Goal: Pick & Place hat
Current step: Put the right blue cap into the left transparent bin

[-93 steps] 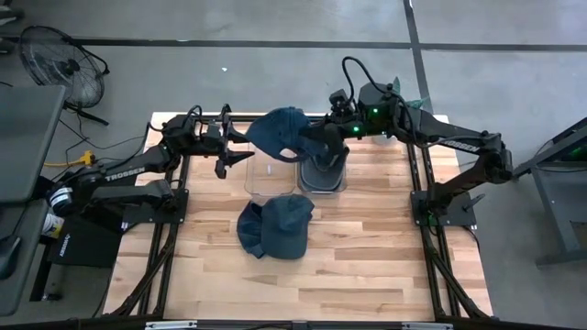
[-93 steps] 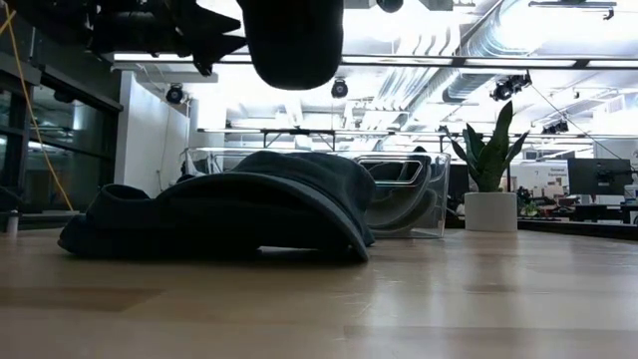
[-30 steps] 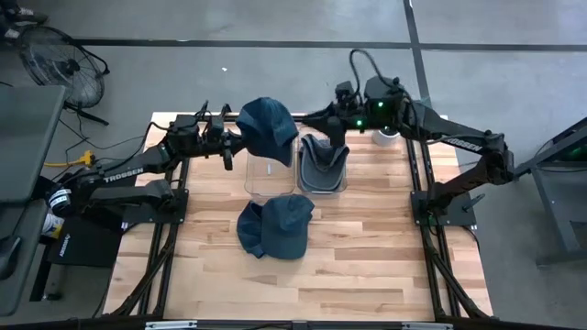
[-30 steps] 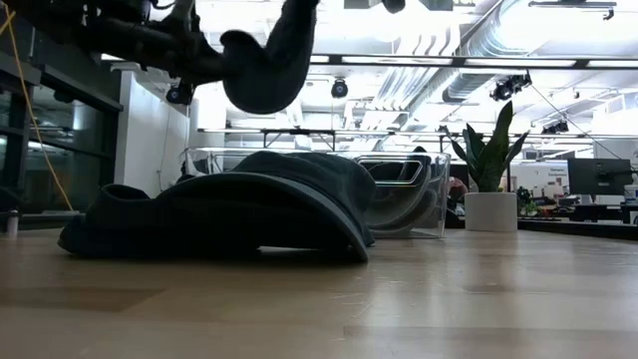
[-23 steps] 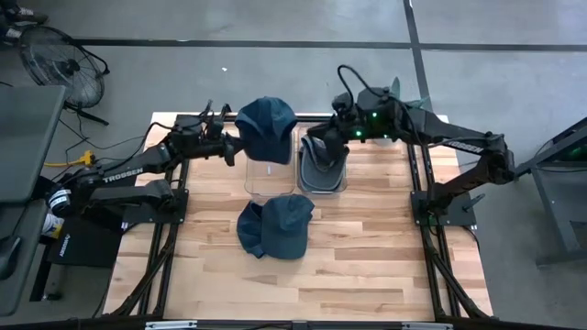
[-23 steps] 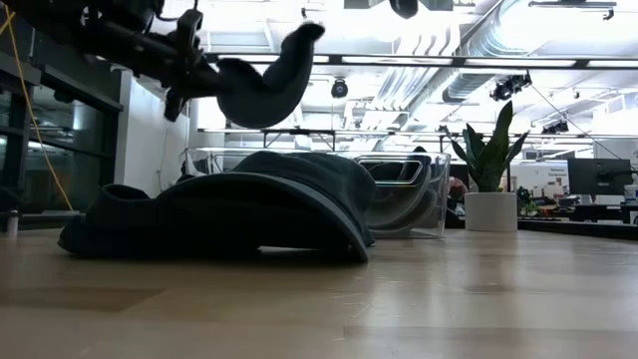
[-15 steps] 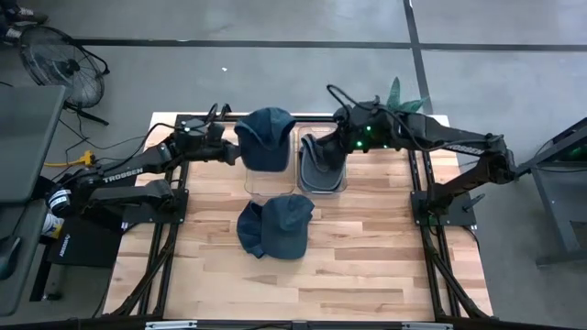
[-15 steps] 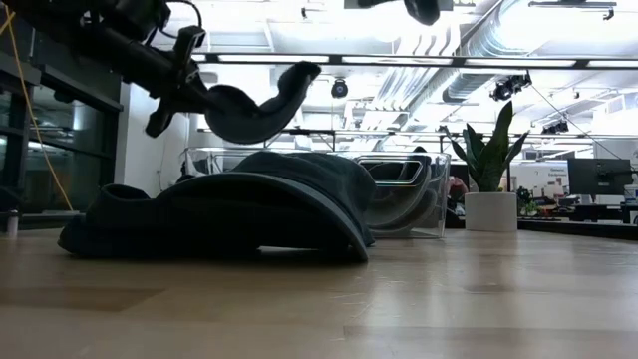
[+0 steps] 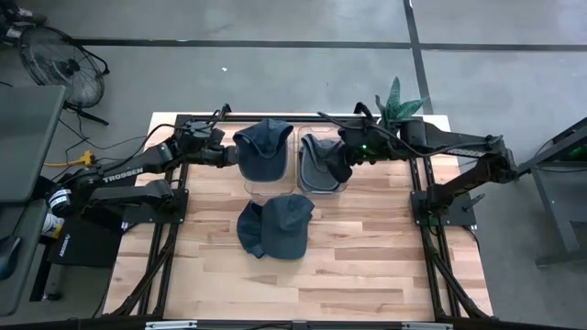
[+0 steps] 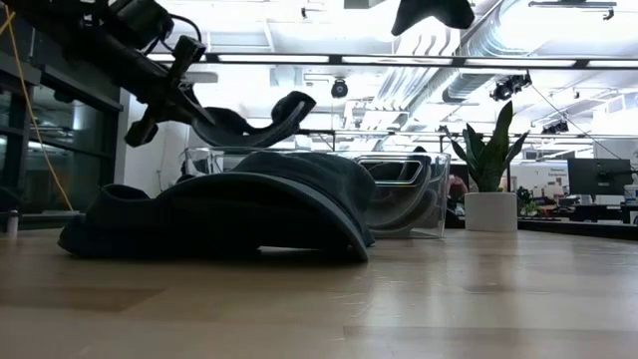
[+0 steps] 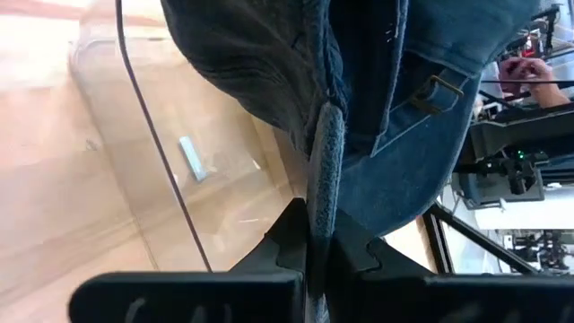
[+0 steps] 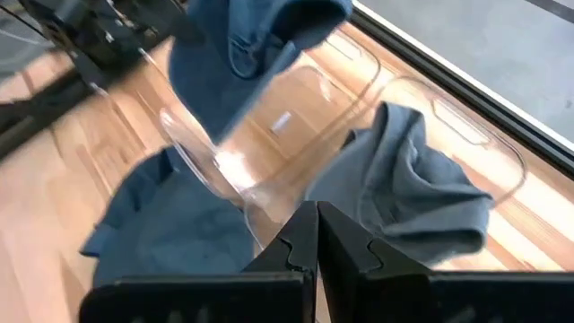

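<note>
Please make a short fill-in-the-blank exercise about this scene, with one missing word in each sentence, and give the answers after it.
1. The left end effector is shut on a blue ____.
2. That held hat hangs above the left clear ____.
3. The right clear bin holds a ____ hat.
4. One more blue hat lies on the wooden ____.

Answers: hat; bin; grey; table

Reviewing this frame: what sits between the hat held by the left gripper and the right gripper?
In the high view, the right clear bin, holding a grey hat, lies between the held blue hat in the left gripper and the shut, empty right gripper.
</note>
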{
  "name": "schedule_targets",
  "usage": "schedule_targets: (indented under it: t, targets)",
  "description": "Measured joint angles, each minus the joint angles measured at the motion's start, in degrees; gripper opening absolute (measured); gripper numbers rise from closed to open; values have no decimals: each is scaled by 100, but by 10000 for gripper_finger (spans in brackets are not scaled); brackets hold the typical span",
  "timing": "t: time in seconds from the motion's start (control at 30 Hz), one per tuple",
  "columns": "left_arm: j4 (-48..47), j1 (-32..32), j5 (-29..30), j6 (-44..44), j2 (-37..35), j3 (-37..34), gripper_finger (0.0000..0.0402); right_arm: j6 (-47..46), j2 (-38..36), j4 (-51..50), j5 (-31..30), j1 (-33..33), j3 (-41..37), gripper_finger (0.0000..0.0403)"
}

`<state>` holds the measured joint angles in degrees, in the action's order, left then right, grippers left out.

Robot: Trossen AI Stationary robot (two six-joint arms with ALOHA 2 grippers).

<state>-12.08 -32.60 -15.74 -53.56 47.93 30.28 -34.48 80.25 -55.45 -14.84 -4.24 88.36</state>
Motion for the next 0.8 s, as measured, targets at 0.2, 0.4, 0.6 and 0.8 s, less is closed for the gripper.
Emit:
schedule_targets:
  t: [0.2, 0.4, 0.6, 0.8]
  targets:
    - [-8, -2, -27, -186, 127, 4, 5, 110, 0, -139, -113, 109, 0, 0]
    - [214, -2, -174, -227, 602, 4, 5, 314, 0, -149, -113, 128, 0, 0]
    - [163, -2, -255, -215, 1018, 225, 5, 391, 0, -417, -69, 128, 0, 0]
    - [125, -1, -340, -177, 1370, 537, 5, 397, 0, -720, -86, 130, 0, 0]
